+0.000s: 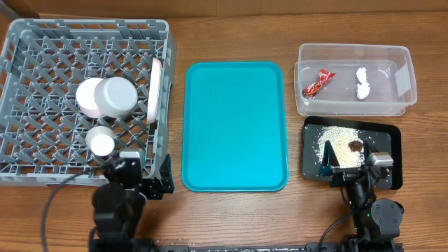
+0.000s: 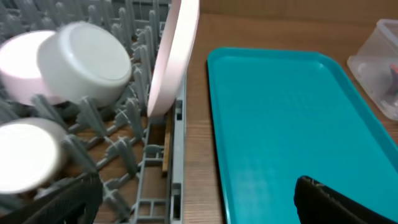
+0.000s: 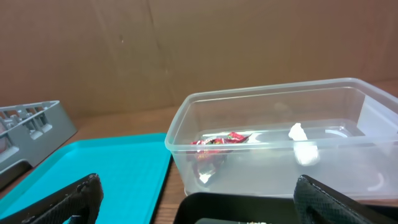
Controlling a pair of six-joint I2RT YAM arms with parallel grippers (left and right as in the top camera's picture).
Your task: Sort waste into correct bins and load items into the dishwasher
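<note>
The grey dishwasher rack (image 1: 42, 42) at the left holds a white bowl (image 1: 115, 96), a second white dish (image 1: 89, 96) beside it, a white cup (image 1: 102, 143) and a pale plate (image 1: 155, 89) on edge by the right wall. The rack (image 2: 155, 186), bowl (image 2: 87, 62) and plate (image 2: 177, 56) show in the left wrist view. The clear bin (image 1: 353, 79) holds a red wrapper (image 1: 317, 83) and white crumpled paper (image 1: 362, 82). The black bin (image 1: 388, 136) holds grains and a brown bit. My left gripper (image 1: 133, 178) is open and empty (image 2: 199, 202). My right gripper (image 1: 360, 171) is open and empty (image 3: 199, 199).
A teal tray (image 1: 235, 126) lies in the middle of the wooden table, bare; it also shows in the left wrist view (image 2: 280, 124) and the right wrist view (image 3: 93, 168). A brown cardboard wall stands behind the clear bin (image 3: 280, 143).
</note>
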